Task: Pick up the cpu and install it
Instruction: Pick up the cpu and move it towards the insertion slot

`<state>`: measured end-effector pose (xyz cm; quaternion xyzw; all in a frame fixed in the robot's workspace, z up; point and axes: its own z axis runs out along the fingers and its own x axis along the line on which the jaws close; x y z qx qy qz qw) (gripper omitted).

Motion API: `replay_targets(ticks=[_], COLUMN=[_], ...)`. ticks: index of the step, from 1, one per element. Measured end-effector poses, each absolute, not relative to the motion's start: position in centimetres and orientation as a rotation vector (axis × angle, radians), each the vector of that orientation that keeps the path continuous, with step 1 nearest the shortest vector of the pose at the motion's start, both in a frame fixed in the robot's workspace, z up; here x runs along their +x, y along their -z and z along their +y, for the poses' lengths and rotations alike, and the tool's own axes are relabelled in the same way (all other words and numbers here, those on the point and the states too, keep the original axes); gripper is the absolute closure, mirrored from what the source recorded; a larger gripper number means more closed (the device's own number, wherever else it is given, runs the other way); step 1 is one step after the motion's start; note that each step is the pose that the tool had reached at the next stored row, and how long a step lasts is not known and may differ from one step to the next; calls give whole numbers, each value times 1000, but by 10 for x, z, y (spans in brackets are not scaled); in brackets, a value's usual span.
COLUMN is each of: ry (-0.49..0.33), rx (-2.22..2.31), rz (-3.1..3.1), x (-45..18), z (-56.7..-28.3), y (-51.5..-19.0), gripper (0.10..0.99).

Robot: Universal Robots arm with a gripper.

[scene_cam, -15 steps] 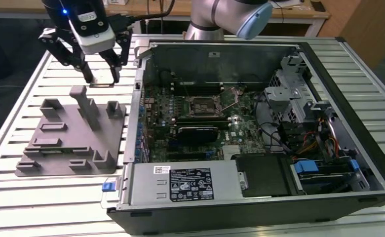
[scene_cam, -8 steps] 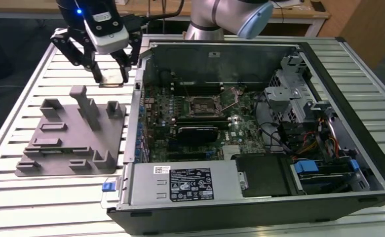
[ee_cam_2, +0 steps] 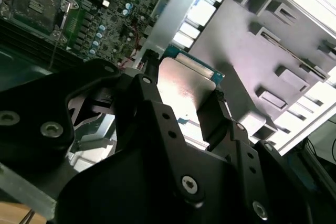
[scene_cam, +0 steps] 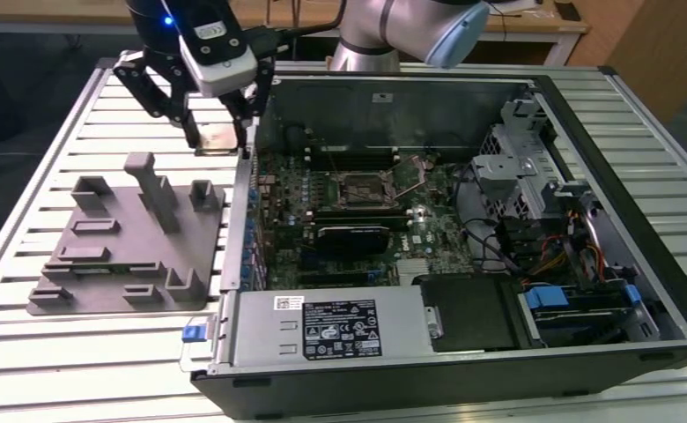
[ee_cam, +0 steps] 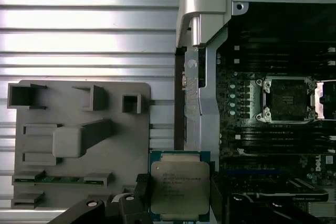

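The cpu point(scene_cam: 217, 137) is a flat square chip with a shiny metal top, and it hangs above the slatted table just off the case's wall, at the exterior view's left. My gripper point(scene_cam: 217, 143) is shut on it, one black finger on each side. In both wrist views the cpu point(ee_cam: 180, 190) point(ee_cam_2: 184, 90) sits between the fingers point(ee_cam_2: 215, 116). The motherboard socket point(scene_cam: 361, 187) point(ee_cam: 287, 99) point(ee_cam_2: 34, 3) lies inside the case with its metal frame swung up, apart from the gripper.
A grey plastic fixture block point(scene_cam: 132, 238) point(ee_cam: 79, 140) with slots and posts lies on the table below the gripper. The open computer case point(scene_cam: 625, 132) holds the motherboard, cables, drive bays and a power supply point(scene_cam: 320, 326). The case wall point(ee_cam: 202, 51) stands between cpu and socket.
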<state>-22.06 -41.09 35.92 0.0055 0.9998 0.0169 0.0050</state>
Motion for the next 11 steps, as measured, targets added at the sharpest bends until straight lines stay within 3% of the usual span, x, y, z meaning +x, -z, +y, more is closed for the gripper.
replay_targets(ticks=[11], ry=[-53], rx=[17], rz=[3131], x=[-193], z=[-411], y=[-359], gripper=[545])
